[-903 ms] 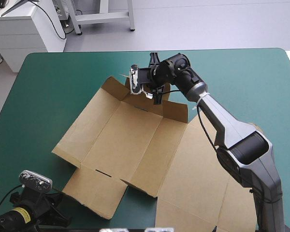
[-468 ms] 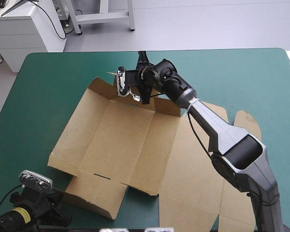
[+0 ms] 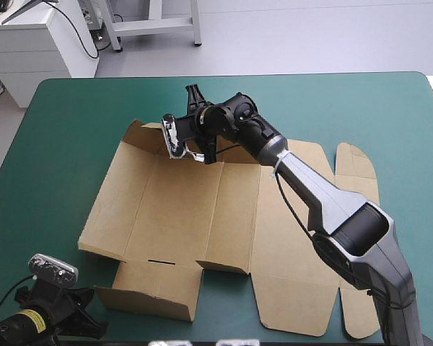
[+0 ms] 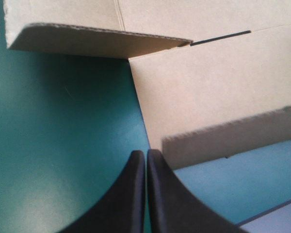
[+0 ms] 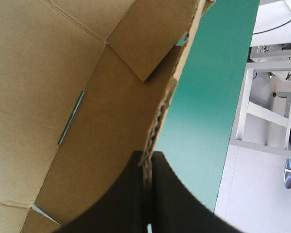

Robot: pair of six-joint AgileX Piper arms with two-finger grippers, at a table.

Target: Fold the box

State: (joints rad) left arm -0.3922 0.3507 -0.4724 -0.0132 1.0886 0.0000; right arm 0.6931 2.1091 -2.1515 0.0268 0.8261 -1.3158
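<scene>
The brown box (image 3: 180, 209) is laid open on the middle of the desk (image 3: 72, 122), still mostly flat. Its far wall is lifted a little, and its near-left flap is also raised off the teal-green cover. The far wall's edge is pinched by the right gripper (image 3: 204, 149). In the right wrist view the board (image 5: 63, 73) is seen squeezed between the two black fingers of that gripper (image 5: 146, 167), which are nearly closed on it.

Compared with just before, the box has been turned and pulled toward the left side of the desk. Its sides are now lined up more squarely with the desk's edges. The right gripper has been moved to the left with it, and the small flaps at the box's right end are now uncovered.

The left gripper (image 4: 146, 155) is held low at the near left corner of the desk. Its fingers are pressed together with nothing between them. Their tips are just beside a corner of the box (image 4: 208, 92), though it cannot be told whether the board is touched.
</scene>
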